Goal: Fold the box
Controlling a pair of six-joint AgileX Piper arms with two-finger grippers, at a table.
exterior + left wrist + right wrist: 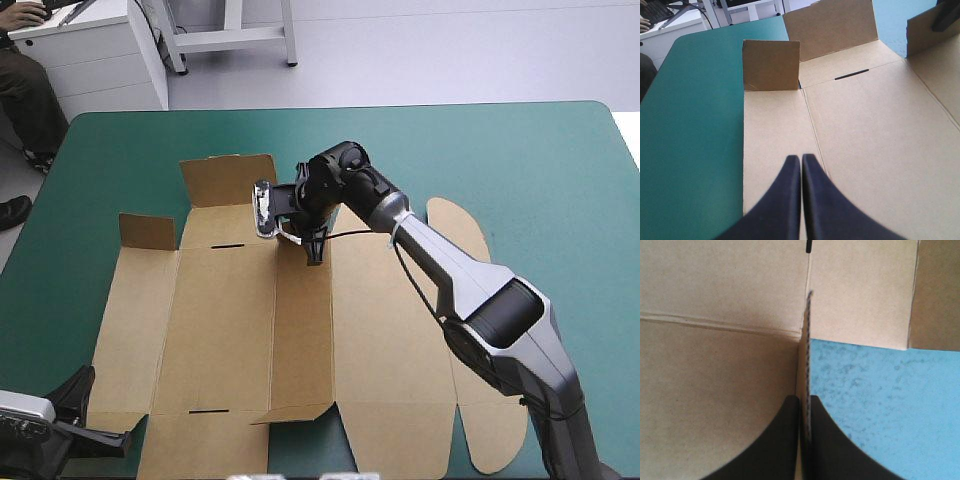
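Beneath the box, first entry: table (560, 170) with teal-green cover, bare beyond the box's far edge and broadest off its right side. Second: the box (210, 320), a cut sheet of brown board lying open on that cover, its left and right panels flat. Third: right arm (480, 290), reaching over the box's right-hand panels toward its middle. Fourth: raised wall (303, 330), one long panel standing on edge through the box's middle. Fifth: rounded tabs (462, 225), two, flat along the box's right edge. Sixth: far flap (232, 180), tilted up at the box's far edge. Seventh: small flap (148, 232), upright at the box's far left corner. Eighth: right gripper (315, 255), at the far end of the raised wall, black fingers clamped on the wall's thin board edge, the sheet caught between them. Ninth: left gripper (801, 167), over the box's left panel toward its near left corner, fingers pressed together tip to tip with nothing between; not touching the board. Tenth: slot (851, 74), a short black cut just inside the far flap's crease
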